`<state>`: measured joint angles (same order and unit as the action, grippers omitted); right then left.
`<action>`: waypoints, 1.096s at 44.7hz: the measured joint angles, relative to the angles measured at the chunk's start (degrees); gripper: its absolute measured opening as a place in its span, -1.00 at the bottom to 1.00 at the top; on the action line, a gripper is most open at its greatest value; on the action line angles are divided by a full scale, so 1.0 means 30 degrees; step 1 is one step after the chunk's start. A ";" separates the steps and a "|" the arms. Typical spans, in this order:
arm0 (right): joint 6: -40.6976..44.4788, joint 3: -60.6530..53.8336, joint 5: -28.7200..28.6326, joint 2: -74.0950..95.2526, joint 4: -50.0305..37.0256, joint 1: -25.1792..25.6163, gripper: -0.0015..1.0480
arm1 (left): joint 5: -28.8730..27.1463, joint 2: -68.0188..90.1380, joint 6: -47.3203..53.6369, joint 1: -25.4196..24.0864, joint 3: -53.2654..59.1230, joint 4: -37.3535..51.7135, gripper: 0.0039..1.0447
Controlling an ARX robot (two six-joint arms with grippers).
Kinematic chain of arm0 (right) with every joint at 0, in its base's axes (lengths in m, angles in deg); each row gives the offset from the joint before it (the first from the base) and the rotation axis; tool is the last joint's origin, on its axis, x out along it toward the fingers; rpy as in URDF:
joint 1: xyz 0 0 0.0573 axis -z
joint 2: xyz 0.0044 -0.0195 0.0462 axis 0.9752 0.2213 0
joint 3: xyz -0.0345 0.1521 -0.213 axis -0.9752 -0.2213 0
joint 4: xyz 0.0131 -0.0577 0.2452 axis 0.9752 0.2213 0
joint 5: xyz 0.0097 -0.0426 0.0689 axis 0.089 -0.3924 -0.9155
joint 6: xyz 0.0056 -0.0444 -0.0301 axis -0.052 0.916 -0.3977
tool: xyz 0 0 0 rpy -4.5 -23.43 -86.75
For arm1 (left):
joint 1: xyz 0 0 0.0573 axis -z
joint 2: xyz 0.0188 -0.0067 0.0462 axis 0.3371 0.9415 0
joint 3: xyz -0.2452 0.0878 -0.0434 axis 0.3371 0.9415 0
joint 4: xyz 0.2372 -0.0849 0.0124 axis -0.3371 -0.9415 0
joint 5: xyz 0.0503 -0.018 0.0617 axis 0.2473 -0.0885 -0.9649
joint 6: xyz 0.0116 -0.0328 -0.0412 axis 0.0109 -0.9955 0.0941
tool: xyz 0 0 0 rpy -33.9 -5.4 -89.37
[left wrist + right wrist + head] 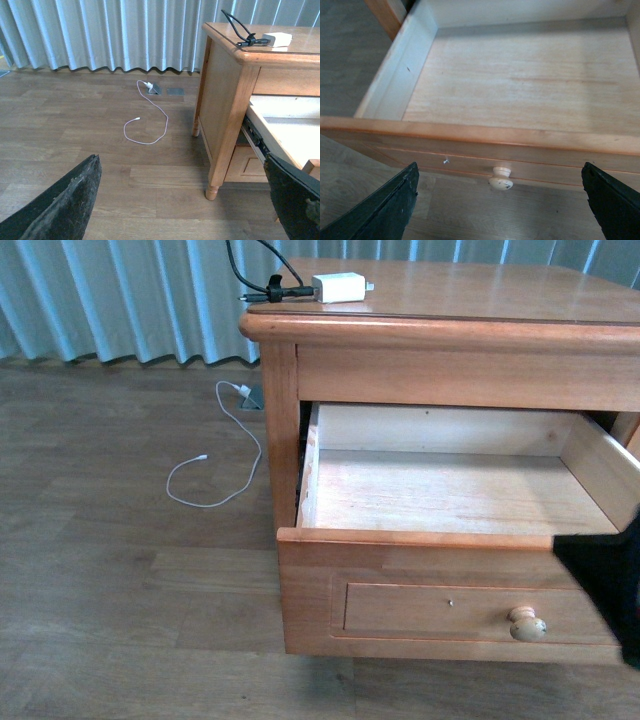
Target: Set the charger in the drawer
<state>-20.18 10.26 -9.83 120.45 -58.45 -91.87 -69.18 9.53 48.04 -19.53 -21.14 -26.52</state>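
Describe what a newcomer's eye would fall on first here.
The wooden drawer stands pulled wide open, its pale interior bare. The white charger with its black cable sits on the cabinet top, near its left edge. A thin white cable loops on the floor beside it.

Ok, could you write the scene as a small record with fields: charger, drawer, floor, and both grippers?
charger: white block with a black cable, lying on top of the wooden cabinet near its edge; not held
drawer: open, nothing inside, one pale knob on the front
floor: thin white cable lying loose beside the cabinet
left gripper: open, holding nothing, over the floor beside the cabinet
right gripper: open, holding nothing, above the drawer front
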 joint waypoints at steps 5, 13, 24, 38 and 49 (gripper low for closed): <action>0.0007 0.0342 -0.1450 -0.3672 0.2543 0.1821 0.84 | 0.0000 0.0000 0.0000 0.0000 0.0000 0.0000 0.89; 0.0160 0.0845 -0.4335 -0.7242 0.5187 0.4918 0.84 | 0.0007 0.0000 0.0000 0.0000 0.0000 0.0000 0.89; 0.0860 0.0532 -1.0105 -1.1781 0.8604 1.0309 0.84 | 0.0000 0.0000 0.0000 0.0000 0.0000 0.0007 0.89; 0.0860 0.0204 -1.0892 -1.2648 0.8925 1.1664 0.84 | 0.0000 0.0000 0.0000 0.0000 0.0000 0.0000 0.89; 0.3577 -0.3534 -0.3067 -1.5730 0.2863 0.8451 -0.11 | -0.0007 0.0000 0.0000 0.0000 0.0000 0.0000 0.89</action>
<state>-9.45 -0.34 -19.03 73.26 -49.86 -66.52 -69.21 9.53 48.04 -19.53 -21.14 -26.52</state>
